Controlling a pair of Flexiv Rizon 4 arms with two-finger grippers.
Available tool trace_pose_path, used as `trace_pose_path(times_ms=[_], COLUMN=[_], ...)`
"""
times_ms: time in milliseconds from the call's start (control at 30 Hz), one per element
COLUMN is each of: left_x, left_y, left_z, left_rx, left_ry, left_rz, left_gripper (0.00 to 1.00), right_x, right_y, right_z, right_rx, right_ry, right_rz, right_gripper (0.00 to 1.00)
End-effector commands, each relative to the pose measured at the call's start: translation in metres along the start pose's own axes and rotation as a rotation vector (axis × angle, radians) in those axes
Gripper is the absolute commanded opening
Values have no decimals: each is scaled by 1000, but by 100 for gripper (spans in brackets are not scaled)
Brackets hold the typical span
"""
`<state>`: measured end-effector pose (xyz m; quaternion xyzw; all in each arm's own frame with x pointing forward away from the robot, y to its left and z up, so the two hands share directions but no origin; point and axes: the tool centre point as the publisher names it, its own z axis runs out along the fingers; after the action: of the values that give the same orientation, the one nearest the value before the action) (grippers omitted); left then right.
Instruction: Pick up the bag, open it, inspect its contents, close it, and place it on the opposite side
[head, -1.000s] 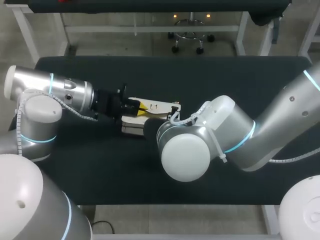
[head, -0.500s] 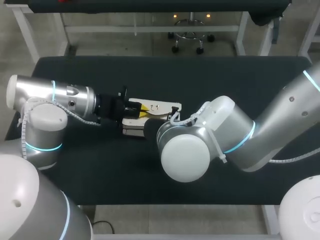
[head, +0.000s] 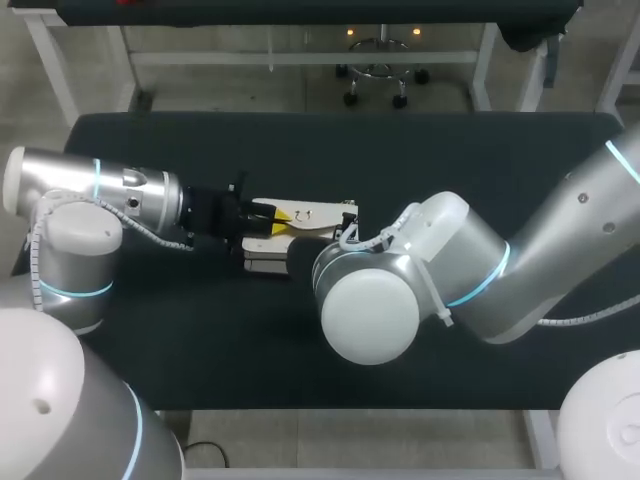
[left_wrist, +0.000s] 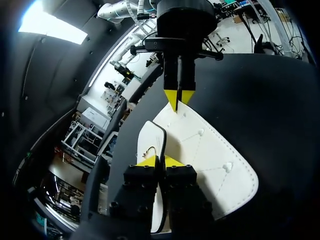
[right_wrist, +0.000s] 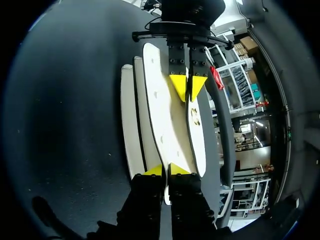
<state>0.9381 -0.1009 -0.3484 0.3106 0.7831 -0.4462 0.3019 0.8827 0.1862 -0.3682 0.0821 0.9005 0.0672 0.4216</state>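
the white bag (head: 322, 216) lies on the dark bench (head: 450, 150), left of the middle, between the two arms; the left end effector (left_wrist: 159, 161) is clenched on the bag's panel with the clasp, yellow tips pressed together over its edge, and the right end effector (right_wrist: 167, 171) is clenched on the opposite end of the broad studded flap, so the two face each other along the bag's length; gripping a different panel with each likely keeps the bag's layers apart, which fits either the opening or the closing step, though i cannot tell which; the head view places the bag on the bench, but the right arm's bulky wrist hides the right end effector and that end of the bag; the right wrist view supplies what is lost there: the flap's edge runs beside the stacked layers of the body, with a small metal clasp (right_wrist: 195, 119) on the panel at its other side; the left wrist view shows the flap's broad face, with its stitching and studs
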Motion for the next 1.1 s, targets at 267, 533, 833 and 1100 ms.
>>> trace_pose_path(times_ms=[267, 533, 833, 1100], left_x=[-3, -11, -21, -18], left_y=[0, 3, 6, 7], left_z=[20, 6, 0, 6], left_rx=[-93, -93, -92, -101], left_ry=[1, -53, -94, -67], left_rz=[10, 19, 30, 34], left_gripper=[0, 40, 22, 0], right_x=[3, 3, 3, 3], right_y=[-4, -4, -4, -4], right_z=[2, 2, 2, 2], right_rx=[-50, -50, -50, -50], right_ry=[-14, -14, -14, -14], right_rz=[1, 1, 1, 1], right_gripper=[0, 0, 0, 0])
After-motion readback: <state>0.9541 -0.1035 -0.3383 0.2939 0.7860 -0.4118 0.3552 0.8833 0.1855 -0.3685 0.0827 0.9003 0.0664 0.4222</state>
